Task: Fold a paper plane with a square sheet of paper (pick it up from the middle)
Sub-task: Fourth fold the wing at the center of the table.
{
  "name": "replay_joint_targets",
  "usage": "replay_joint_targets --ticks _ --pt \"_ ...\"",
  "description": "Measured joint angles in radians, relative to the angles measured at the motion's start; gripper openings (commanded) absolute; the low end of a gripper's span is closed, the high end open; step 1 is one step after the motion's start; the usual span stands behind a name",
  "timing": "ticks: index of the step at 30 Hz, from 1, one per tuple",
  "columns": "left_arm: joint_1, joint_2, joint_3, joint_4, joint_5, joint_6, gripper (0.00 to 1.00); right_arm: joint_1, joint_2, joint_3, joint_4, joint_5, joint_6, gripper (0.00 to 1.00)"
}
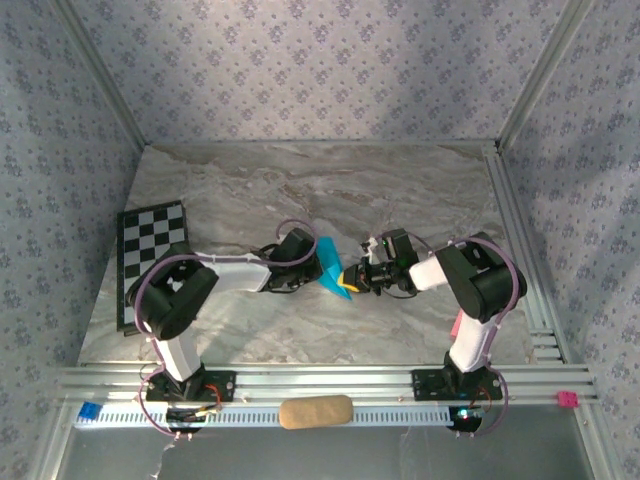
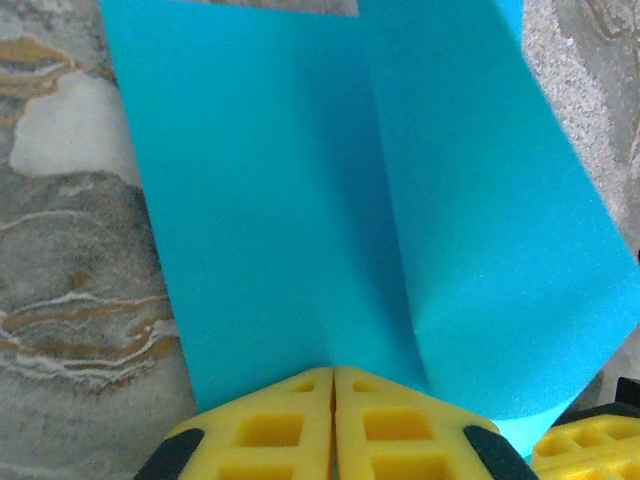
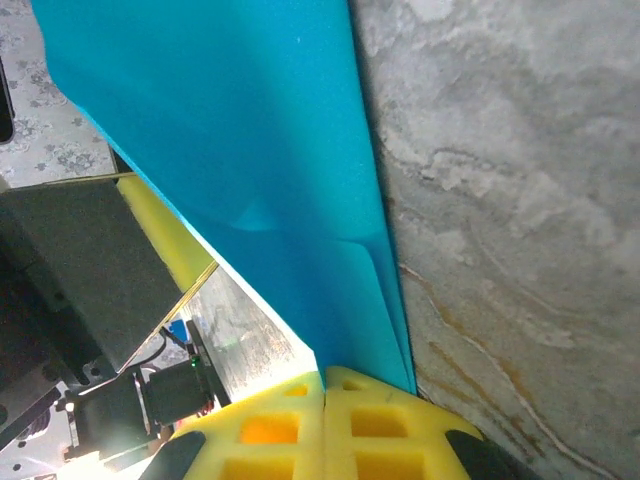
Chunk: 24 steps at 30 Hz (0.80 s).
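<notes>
Square sheet of paper (image 1: 329,262): turquoise, creased, right of checkered board (image 1: 152,240), over surface (image 1: 300,180). Left fingers (image 2: 322,390) clamped on it; right fingers (image 3: 345,395) likewise.

paper (image 2: 300,200) cropped at top, pink stick (image 1: 456,323) mostly behind right arm (image 1: 476,285)

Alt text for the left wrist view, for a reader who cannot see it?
The left gripper, yellow fingers shut together at the bottom edge, pinches a bright turquoise sheet of paper that stands up the frame with a vertical crease. Marbled table shows on either side.
</notes>
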Motion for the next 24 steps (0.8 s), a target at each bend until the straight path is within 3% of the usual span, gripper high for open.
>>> replay_joint_targets --ticks 12,24 --pt "-0.008 -0.052 -0.005 -0.127 -0.060 0.013 0.13 0.000 0.000 0.001 -0.004 -0.001 -0.005 0.00" --pt "-0.009 -0.087 -0.004 -0.096 -0.036 0.100 0.19 -0.002 0.008 0.019 -0.038 -0.018 -0.031 0.00"
